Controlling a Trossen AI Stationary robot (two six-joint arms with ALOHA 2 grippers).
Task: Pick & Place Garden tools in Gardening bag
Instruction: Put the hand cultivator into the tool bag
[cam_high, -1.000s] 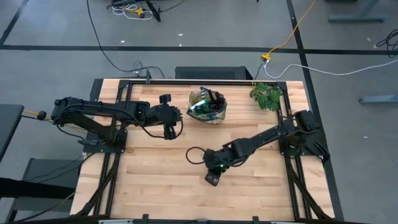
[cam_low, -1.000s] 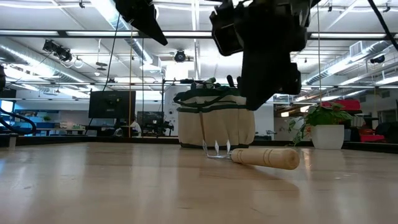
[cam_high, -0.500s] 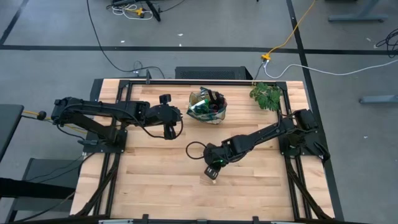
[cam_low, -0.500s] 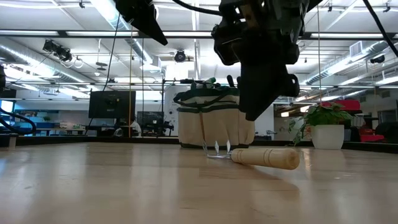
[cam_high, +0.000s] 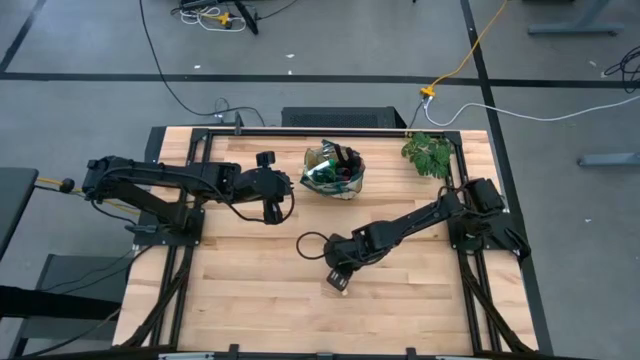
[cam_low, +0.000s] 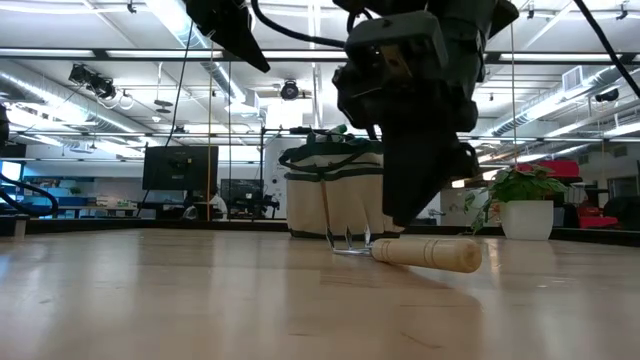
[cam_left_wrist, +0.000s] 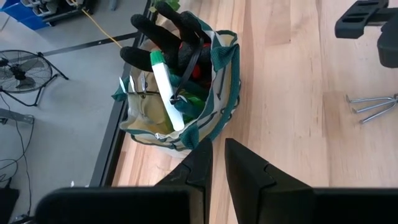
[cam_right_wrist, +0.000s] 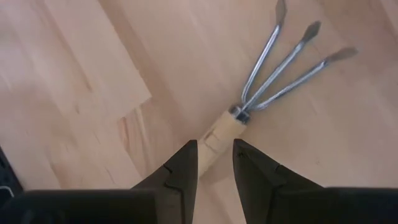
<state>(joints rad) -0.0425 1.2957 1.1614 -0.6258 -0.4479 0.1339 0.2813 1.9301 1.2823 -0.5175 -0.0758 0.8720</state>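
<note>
A mini rake (cam_low: 415, 250) with a wooden handle and metal tines lies flat on the table; it also shows in the high view (cam_high: 338, 281). My right gripper (cam_right_wrist: 215, 155) hangs just above it, open. Its fingers stand on either side of the handle (cam_right_wrist: 214, 140) near the tine end, without touching. The beige gardening bag (cam_high: 335, 170) with green trim stands at the table's far middle. It holds black glove fingers (cam_left_wrist: 161, 31) and a white-and-green item (cam_left_wrist: 166, 93). My left gripper (cam_high: 272, 208) hangs slightly open in the air, left of the bag.
A potted leafy plant (cam_high: 430, 155) stands at the far right corner, right of the bag. A black cable loop (cam_high: 312, 247) hangs in the air beside my right gripper. Bare wood lies across the near half of the table (cam_high: 250, 300).
My right gripper has come down toward the rake and shifted a little toward the table's far side, turning slightly. The rake has stayed where it lay.
</note>
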